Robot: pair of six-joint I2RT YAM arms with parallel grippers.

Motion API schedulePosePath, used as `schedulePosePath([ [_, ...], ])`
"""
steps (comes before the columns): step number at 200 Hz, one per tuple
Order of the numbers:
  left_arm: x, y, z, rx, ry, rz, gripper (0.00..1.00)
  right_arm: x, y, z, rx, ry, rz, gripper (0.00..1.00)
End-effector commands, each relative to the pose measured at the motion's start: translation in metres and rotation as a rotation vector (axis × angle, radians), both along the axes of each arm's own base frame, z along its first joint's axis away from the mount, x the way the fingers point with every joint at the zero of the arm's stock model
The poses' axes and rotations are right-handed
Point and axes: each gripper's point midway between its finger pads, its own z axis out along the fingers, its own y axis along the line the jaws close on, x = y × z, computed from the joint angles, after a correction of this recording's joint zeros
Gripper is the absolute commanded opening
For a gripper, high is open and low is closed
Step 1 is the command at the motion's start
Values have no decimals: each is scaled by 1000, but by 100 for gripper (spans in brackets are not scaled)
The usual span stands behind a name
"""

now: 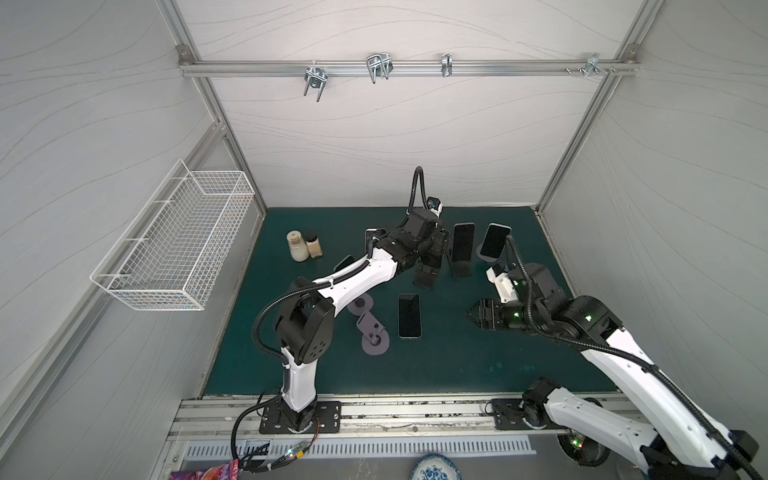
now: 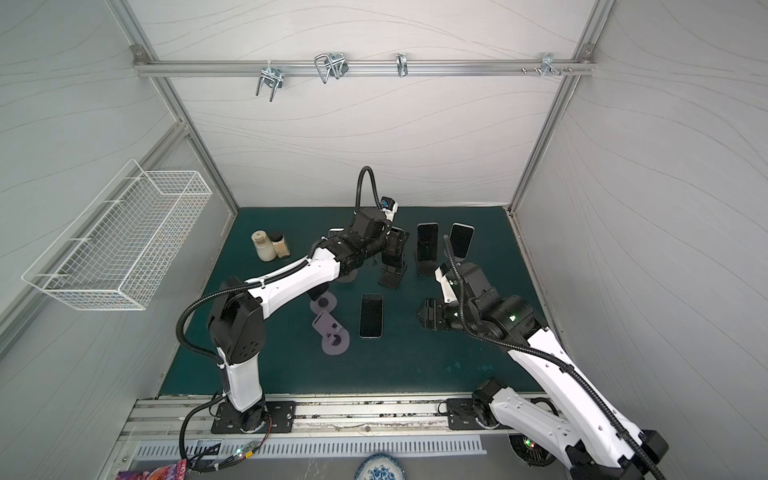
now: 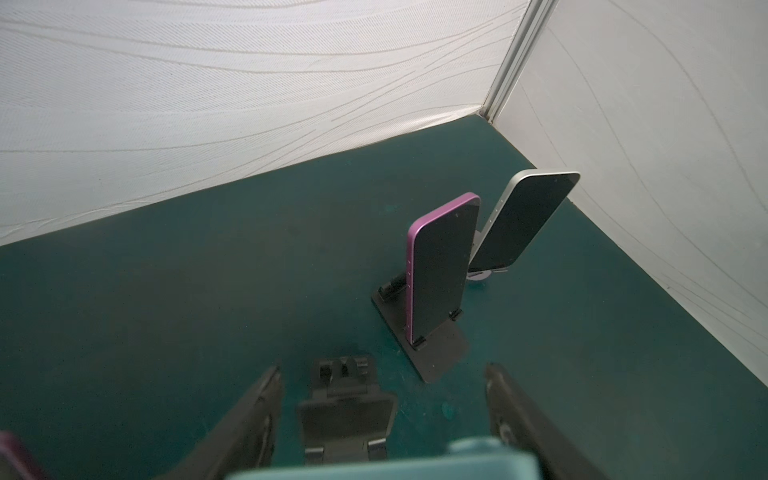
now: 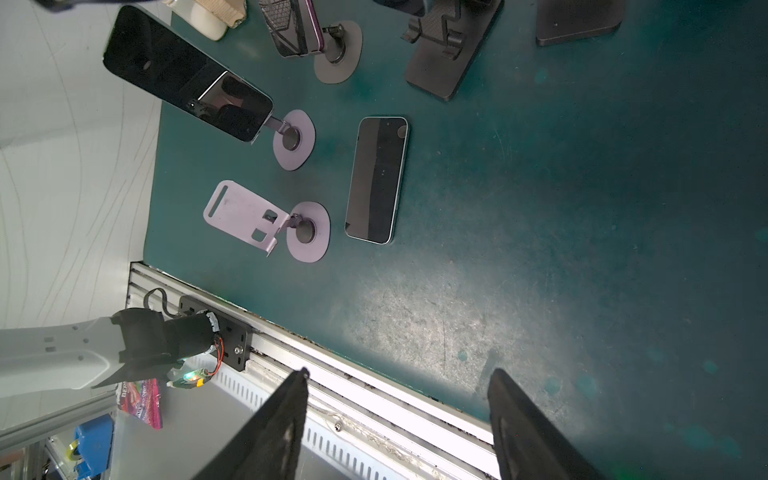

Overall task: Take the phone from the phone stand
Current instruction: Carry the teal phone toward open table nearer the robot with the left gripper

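Observation:
My left gripper (image 3: 383, 369) (image 1: 436, 249) is shut on a pale blue phone (image 3: 382, 467), which shows only as a blur between the jaws at the near edge of the left wrist view. It hangs just above an empty black folding phone stand (image 3: 345, 415) (image 1: 426, 276) on the green mat. My right gripper (image 4: 400, 372) (image 1: 471, 316) hovers open over the right of the mat, nothing between its fingers. A purple phone (image 3: 440, 266) leans on a second black stand and a silver phone (image 3: 523, 220) on a round-based stand, both right of the left gripper.
A dark phone (image 1: 409, 316) lies flat mid-mat beside an empty lilac stand (image 1: 370, 328). Another phone (image 4: 183, 70) sits on a lilac stand under the left arm. Two jars (image 1: 303, 245) stand at the back left. A wire basket (image 1: 174, 249) hangs on the left wall.

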Motion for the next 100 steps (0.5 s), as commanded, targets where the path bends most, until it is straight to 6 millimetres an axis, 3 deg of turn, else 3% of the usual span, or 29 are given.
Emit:
schedulePosePath([
  [1, -14, 2, 48, -82, -65, -18, 45, -1, -8, -4, -20, 5, -33, 70],
  [60, -44, 5, 74, -82, -71, -52, 43, 5, -8, -3, -20, -14, -54, 70],
  [100, -66, 7, 75, -86, -59, -62, 43, 6, -16, -6, -54, -38, -66, 70],
])
